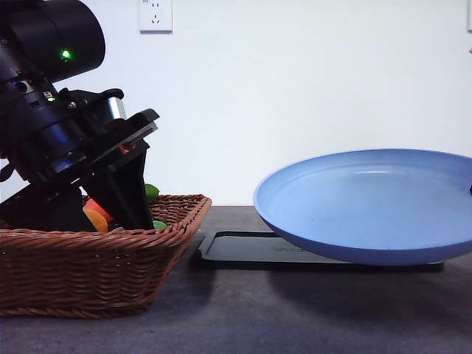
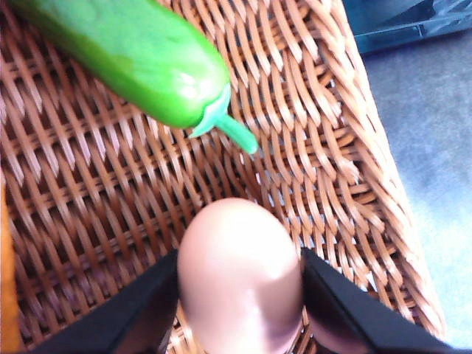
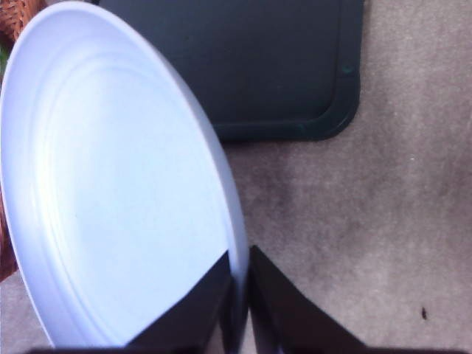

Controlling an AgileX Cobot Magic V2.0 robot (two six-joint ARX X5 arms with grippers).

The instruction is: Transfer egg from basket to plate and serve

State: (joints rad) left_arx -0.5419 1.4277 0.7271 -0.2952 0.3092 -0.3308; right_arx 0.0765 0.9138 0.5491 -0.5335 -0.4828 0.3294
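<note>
Wicker, dark brown and tightly woven, forms the basket (image 1: pixel 88 265) at the left of the table (image 1: pixel 295 317), and the left arm reaches down into it. In the left wrist view the left gripper (image 2: pixel 240 295) has its two black fingers (image 2: pixel 140 313) pressed against either side of the egg (image 2: pixel 240 273), a smooth reddish-brown oval that sits low in the basket, over the woven floor close to the side wall; whether it touches the weave cannot be told. Just beyond the egg lies a glossy green cucumber-like vegetable (image 2: pixel 140 51) with a short stem pointing toward the egg. An orange sliver shows at the edge of that view, and from the front orange, red and green pieces (image 1: pixel 99 217) peek over the braided rim beside the arm.

To the right, the light-blue plate (image 1: pixel 369 203) is raised off the table and tilted, its hollow facing up and toward the front camera. It holds nothing. The right gripper (image 3: pixel 240 291) pinches the plate's rim between its closed black fingers (image 3: pixel 284 302). Beneath the plate a flat black tray (image 1: pixel 243 249) lies on the grey table, just beside the basket.
</note>
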